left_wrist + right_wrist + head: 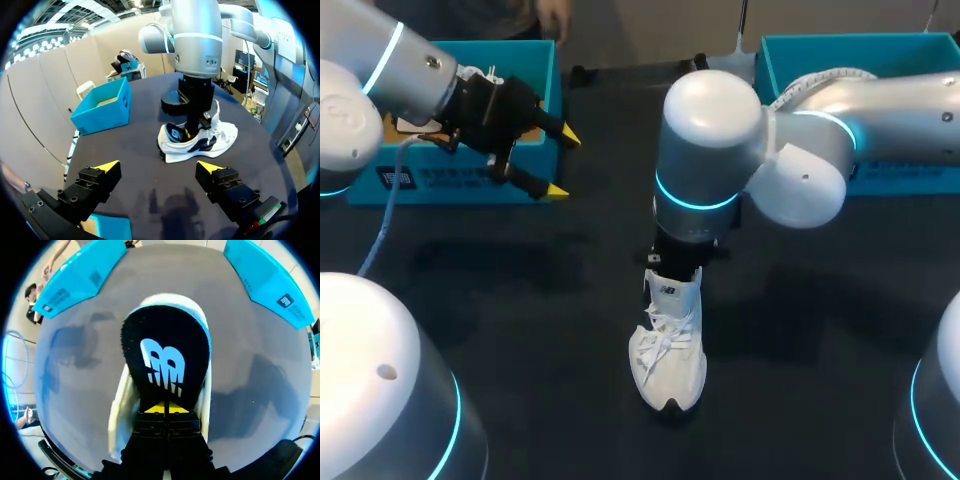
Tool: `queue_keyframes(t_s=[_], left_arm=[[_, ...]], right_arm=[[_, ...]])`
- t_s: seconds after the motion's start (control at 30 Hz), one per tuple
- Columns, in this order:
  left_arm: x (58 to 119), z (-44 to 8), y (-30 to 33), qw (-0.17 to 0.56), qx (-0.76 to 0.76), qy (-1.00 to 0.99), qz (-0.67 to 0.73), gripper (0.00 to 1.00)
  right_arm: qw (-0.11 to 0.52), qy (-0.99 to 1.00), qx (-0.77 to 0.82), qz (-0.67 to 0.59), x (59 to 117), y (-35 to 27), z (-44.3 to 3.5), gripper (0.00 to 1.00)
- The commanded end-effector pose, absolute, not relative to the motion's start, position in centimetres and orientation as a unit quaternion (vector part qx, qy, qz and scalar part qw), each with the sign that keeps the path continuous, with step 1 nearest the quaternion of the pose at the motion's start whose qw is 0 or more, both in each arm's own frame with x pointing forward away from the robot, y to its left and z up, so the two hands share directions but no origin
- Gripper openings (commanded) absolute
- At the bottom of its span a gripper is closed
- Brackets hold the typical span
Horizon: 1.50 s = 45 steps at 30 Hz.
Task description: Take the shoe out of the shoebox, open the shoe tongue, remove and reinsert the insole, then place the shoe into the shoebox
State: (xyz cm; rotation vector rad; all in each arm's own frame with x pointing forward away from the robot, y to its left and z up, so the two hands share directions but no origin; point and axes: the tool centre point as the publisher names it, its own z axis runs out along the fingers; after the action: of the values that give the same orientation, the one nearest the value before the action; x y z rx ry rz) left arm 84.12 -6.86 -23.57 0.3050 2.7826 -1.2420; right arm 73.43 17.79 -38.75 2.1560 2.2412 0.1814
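Dark table (520, 330), white shoe (670, 365) toe-first toward robot; right gripper (164, 408) shut and pressing on insole (165, 355), left gripper (563, 164) spread.

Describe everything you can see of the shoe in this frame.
The shoe is a white lace-up sneaker with a dark mark on its side and a thick pale sole. It stands upright on the dark table, outside both blue boxes, toe toward the robot. The right gripper is at its heel opening, shut and pressing on the black insole, which covers the shoe's mouth.
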Motion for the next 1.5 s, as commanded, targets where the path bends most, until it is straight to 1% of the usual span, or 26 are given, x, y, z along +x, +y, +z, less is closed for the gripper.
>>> queue_keyframes(t_s=[0.03, 0.13, 0.37, 0.53, 0.73, 0.9, 1.03, 1.17, 1.3, 1.5], left_arm=[[84.0, -23.5, -6.8, 0.040, 0.100, 0.909, -0.404, 1.00], [84.0, -23.5, -6.8, 0.040, 0.100, 0.909, -0.404, 1.00], [84.0, -23.5, -6.8, 0.040, 0.100, 0.909, -0.404, 1.00], [84.0, -23.5, -6.8, 0.040, 0.100, 0.909, -0.404, 1.00], [84.0, -23.5, -6.8, 0.040, 0.100, 0.909, -0.404, 1.00], [84.0, -23.5, -6.8, 0.040, 0.100, 0.909, -0.404, 1.00], [84.0, -23.5, -6.8, 0.040, 0.100, 0.909, -0.404, 1.00], [84.0, -23.5, -6.8, 0.040, 0.100, 0.909, -0.404, 1.00], [84.0, -23.5, -6.8, 0.040, 0.100, 0.909, -0.404, 1.00], [84.0, -23.5, -6.8, 0.040, 0.100, 0.909, -0.404, 1.00]], right_arm=[[0.009, 0.718, 0.694, 0.058, 73.6, 17.7, -40.0, 0.00], [0.017, 0.717, 0.694, 0.064, 73.6, 17.6, -38.6, 0.00], [0.067, 0.721, 0.686, 0.074, 74.6, 17.9, -35.5, 0.00], [0.099, 0.715, 0.686, 0.090, 76.1, 18.0, -35.6, 0.00], [0.144, 0.707, 0.687, 0.089, 77.0, 18.7, -37.6, 0.00], [0.153, 0.681, 0.711, 0.087, 76.8, 18.6, -40.0, 0.00], [0.134, 0.679, 0.718, 0.077, 76.8, 18.6, -42.0, 0.00], [0.120, 0.681, 0.719, 0.071, 76.7, 18.8, -42.8, 0.00], [0.124, 0.683, 0.717, 0.069, 76.1, 18.8, -41.5, 0.00], [0.158, 0.677, 0.713, 0.091, 75.4, 18.6, -38.2, 0.00]])
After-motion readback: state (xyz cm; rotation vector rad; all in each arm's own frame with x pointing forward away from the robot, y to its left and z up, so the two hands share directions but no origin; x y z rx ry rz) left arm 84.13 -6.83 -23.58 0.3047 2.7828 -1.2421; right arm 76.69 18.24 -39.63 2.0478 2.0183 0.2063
